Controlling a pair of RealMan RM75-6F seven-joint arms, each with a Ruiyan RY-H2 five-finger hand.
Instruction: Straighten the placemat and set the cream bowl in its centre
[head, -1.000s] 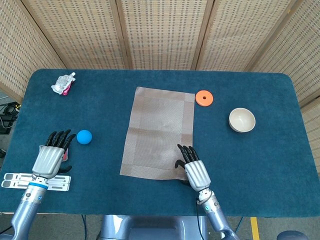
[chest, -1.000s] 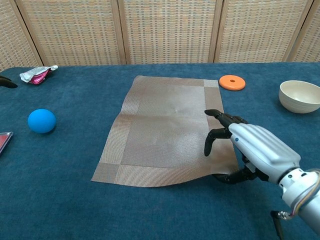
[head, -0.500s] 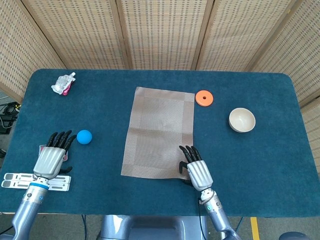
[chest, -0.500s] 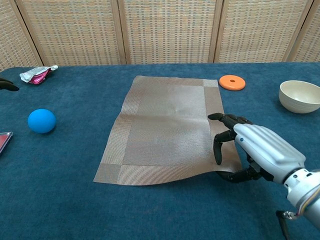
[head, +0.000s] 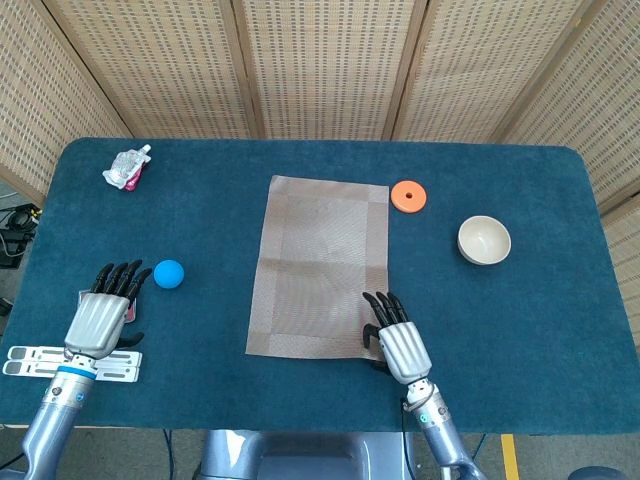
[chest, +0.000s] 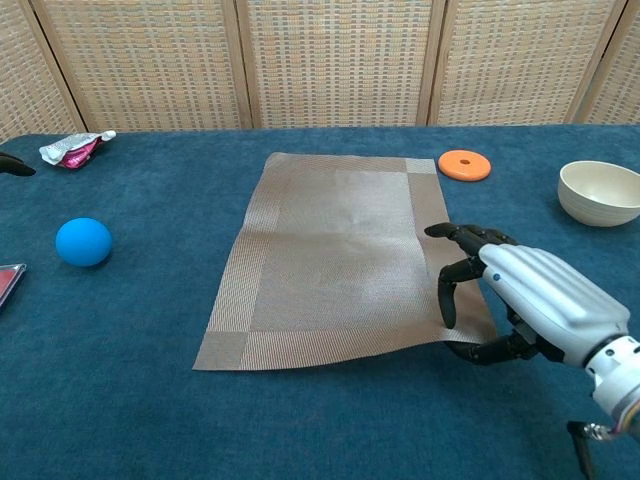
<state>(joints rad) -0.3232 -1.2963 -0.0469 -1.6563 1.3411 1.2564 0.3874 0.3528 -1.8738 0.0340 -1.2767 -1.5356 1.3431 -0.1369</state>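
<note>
1. Woven cane screens stand behind a table (head: 300, 160) covered in dark blue felt-like cloth, which looks likely to drag on anything slid across it.
2. At the near left edge, the left hand (head: 100, 318) hovers with its fingers apart and nothing in them, beside a white flat tool (head: 70, 362) and a small red-edged item I cannot identify.
3. A crumpled wrapper (head: 128, 166) lies far back on the left; a blue ball (head: 168, 273) sits just ahead of the left hand. Both are well apart from the work.
4. The placemat (head: 320, 265) lies in the middle, its long sides running away from the robot and slightly skewed. It reads as thin, light and floppy: the near edge ripples in the chest view. Pulling one corner will probably bend it as well as turn it, so a corner pinch with gentle dragging, or a flat press, seems best.
5. The right hand (chest: 530, 300) pinches the mat's near right corner, fingers on top and thumb beneath.
6. An orange disc (head: 408, 195) sits just beside the far right corner and could snag the mat if it swings that way.
7. The cream bowl (head: 484, 240) stands upright, well right of the mat. It looks rigid, smooth and breakable; gripping over the rim seems safest.
</note>
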